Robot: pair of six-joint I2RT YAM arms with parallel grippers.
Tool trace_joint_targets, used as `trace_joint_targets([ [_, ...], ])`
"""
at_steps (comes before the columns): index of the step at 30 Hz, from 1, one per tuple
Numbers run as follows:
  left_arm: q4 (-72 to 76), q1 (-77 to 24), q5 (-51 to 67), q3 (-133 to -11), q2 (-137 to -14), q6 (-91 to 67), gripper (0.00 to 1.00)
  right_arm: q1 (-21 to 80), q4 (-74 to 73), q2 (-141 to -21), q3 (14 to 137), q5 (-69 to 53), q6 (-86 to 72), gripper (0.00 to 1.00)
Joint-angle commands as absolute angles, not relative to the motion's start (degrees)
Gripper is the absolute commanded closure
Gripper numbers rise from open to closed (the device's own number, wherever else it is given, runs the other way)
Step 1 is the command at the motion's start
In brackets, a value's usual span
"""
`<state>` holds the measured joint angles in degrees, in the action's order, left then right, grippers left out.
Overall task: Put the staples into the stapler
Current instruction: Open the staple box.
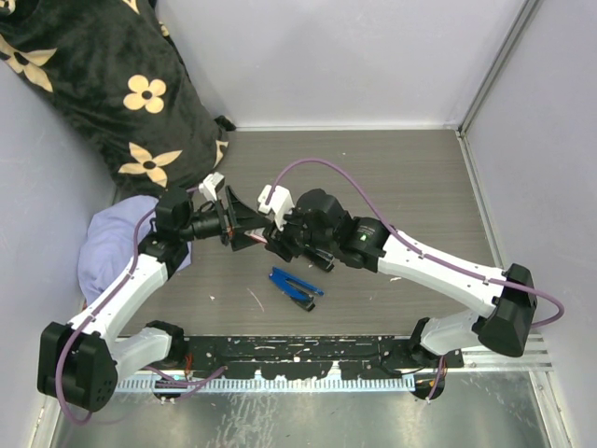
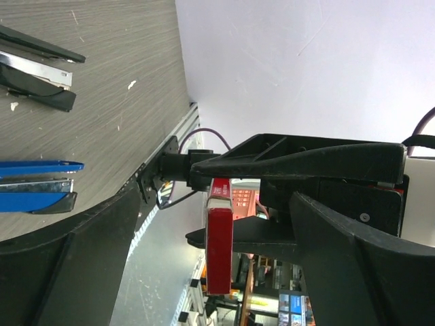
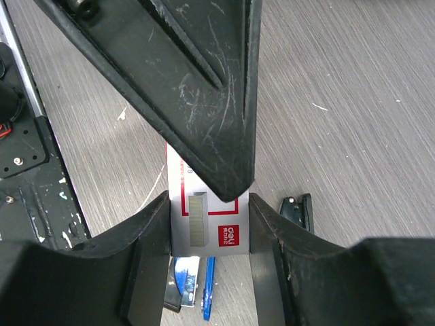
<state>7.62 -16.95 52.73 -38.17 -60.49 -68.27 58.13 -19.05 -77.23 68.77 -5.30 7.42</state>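
Staples box (image 3: 204, 227) is held off the tabletop (image 3: 353, 102), in the air over one end of the blue stapler (image 1: 296, 285). Its red label faces the right wrist camera. Right fingers (image 3: 146, 258) are clamped on its two opposite sides. Left fingers (image 2: 75, 258) are released and spread wide, one on each side of the box, both clear of it.

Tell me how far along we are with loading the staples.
Done: the staples are off the table, clamped in the right gripper. In hand: the left gripper stands open around them in mid-air. Left: no strip is out that I can see, and the blue stapler lies on the table, looking open, touched by neither gripper.
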Motion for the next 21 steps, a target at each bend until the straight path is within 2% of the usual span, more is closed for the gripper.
trace_joint_targets([
  [1, 3.81, -16.52, 52.99, -42.44, -60.44, -62.41, 0.06, 58.45, -19.19, -73.59, 68.79, -3.25, 7.87, 0.69],
  [9, -4.05, -13.59, 52.31, -45.16, -58.31, -56.36, 0.12, 58.54, -20.37, -71.45, 66.36, -1.54, 6.94, 0.69],
  [15, -3.89, -13.30, 53.23, -44.76, -58.29, -56.38, 0.36, 58.51, -20.39, -70.89, 65.70, -1.97, 6.42, 0.69],
  [18, -3.17, -13.35, 53.83, -44.40, -58.36, -56.37, 0.43, 58.49, -20.26, -71.16, 65.93, -2.72, 6.23, 0.69],
  [21, -2.82, -13.29, 55.11, -44.30, -58.67, -56.27, 0.46, 58.53, -19.81, -71.50, 66.09, -3.44, 6.06, 0.69],
])
